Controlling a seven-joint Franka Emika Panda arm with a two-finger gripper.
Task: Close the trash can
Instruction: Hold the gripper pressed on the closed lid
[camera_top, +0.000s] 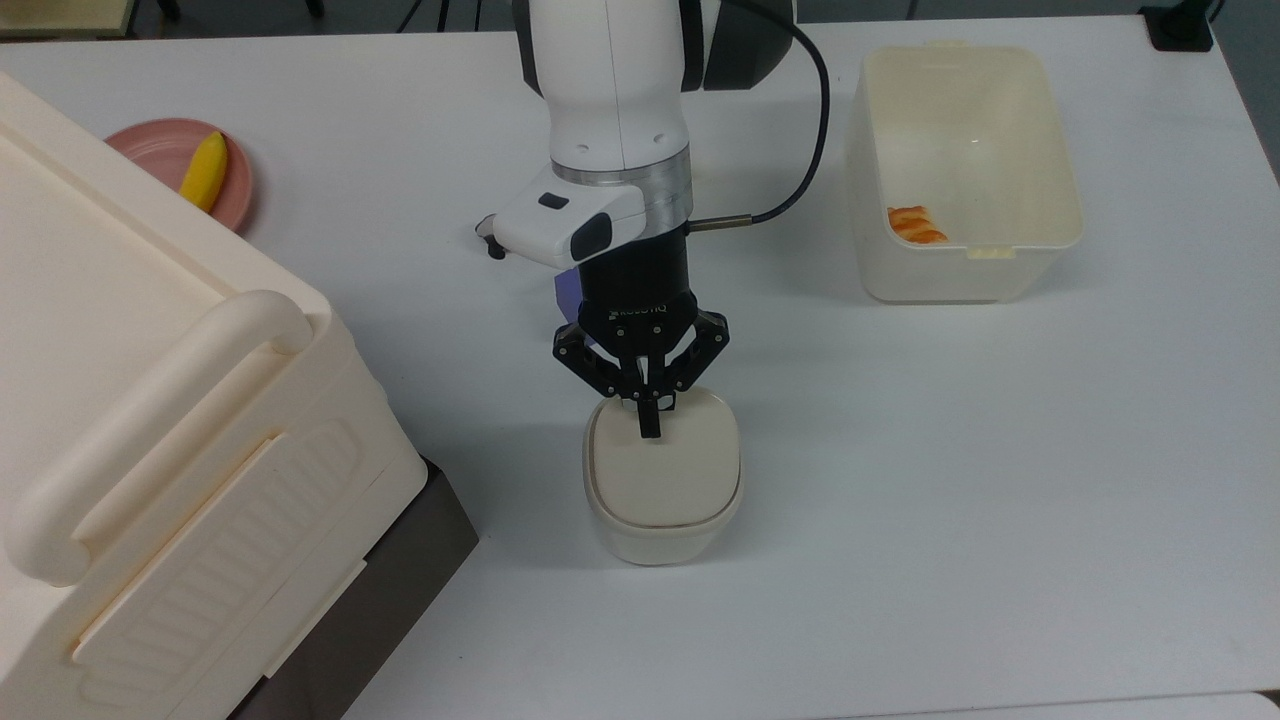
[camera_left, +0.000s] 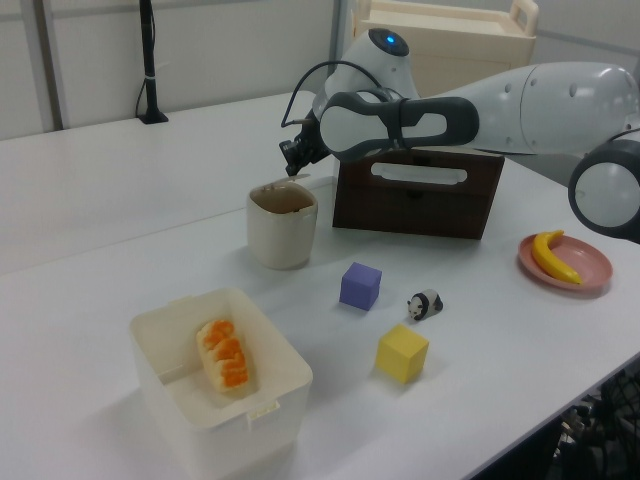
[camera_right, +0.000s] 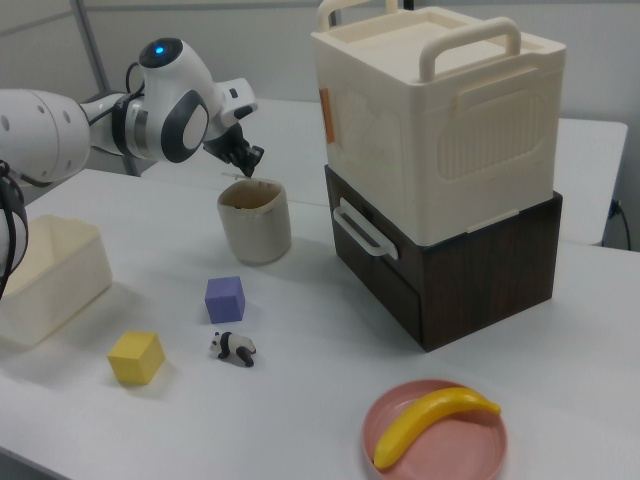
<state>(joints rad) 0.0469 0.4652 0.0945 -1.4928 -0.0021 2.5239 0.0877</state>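
The trash can (camera_top: 662, 478) stood on the white table (camera_top: 950, 480), near the stacked storage boxes (camera_right: 440, 170), its lid still partly raised. The gripper (camera_top: 648, 428) was clenched empty, fingertips at the lid's rear edge.

**Three cameras ringing one white table**

The top view is looking steeply down. The left and right views are facing in obliquely from opposite sides, farther back. All are sharing the small cream plastic trash can (camera_top: 662, 480) (camera_left: 282, 226) (camera_right: 254, 220).

Bare table (camera_top: 950, 450) lies open to the gripper's (camera_top: 648, 425) top-view right; the storage box (camera_top: 150, 420) crowds its left.
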